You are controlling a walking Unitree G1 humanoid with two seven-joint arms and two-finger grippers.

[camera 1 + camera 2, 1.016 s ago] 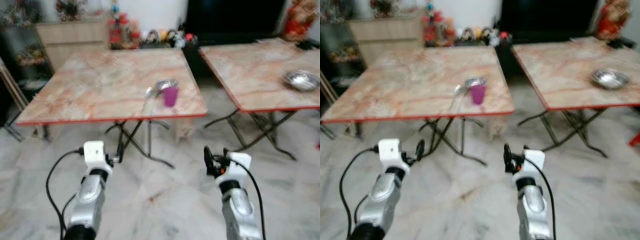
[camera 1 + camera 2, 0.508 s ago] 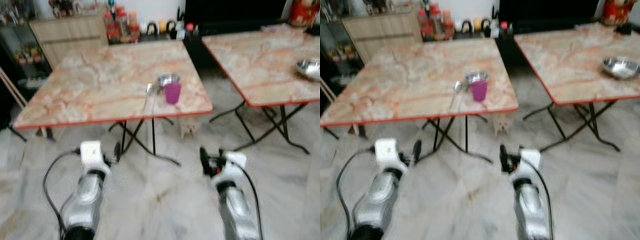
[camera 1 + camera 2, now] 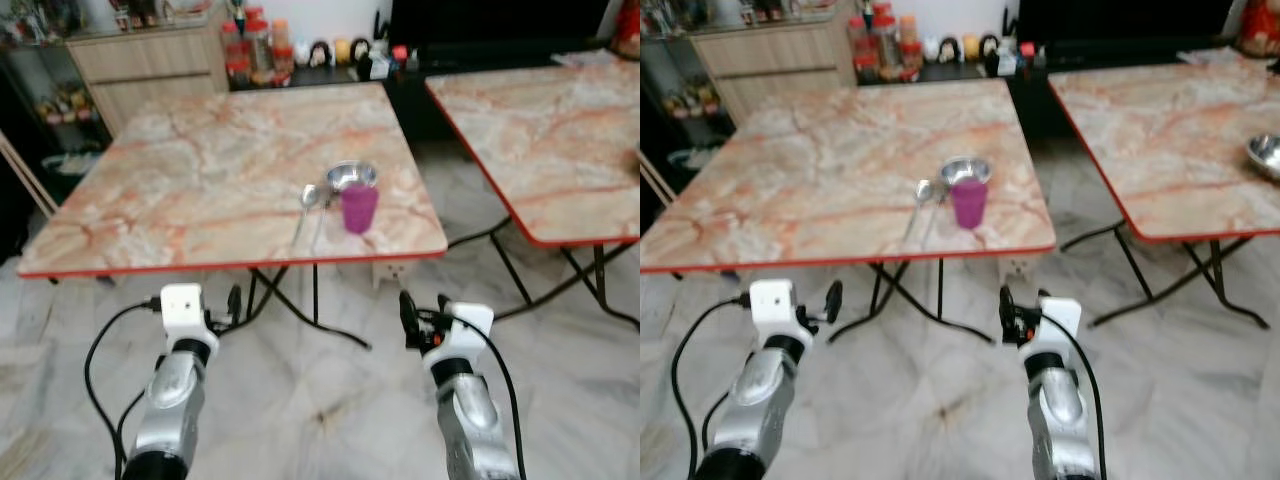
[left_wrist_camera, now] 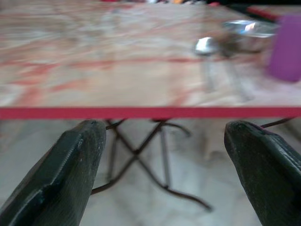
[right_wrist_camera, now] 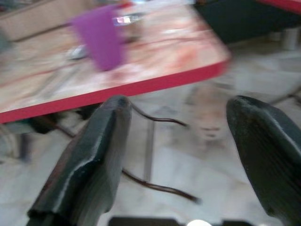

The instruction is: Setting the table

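A purple cup (image 3: 359,208) stands near the front right corner of a marble table with a red edge (image 3: 230,264). Just behind it sits a small steel bowl (image 3: 352,176), and to its left lie a long spoon and a fork. My left gripper (image 4: 164,174) and right gripper (image 5: 183,155) are held out just above table height, short of the table's front edge. Both are open, with nothing between their fingers. The right wrist view looks at the purple cup (image 5: 99,41), and the left wrist view catches the spoon, the fork and the bowl (image 4: 247,35).
A second marble table (image 3: 1160,150) stands to the right with a steel bowl (image 3: 1265,152) near its edge. Folding metal legs (image 3: 300,305) cross under the near table. A wooden cabinet (image 3: 150,60) and bottles (image 3: 255,45) line the back wall. The floor is grey marble.
The whole picture has shifted: the near table looks closer and lower in view, and the right table has slid toward the right edge. Both arms keep the same pose, still open.
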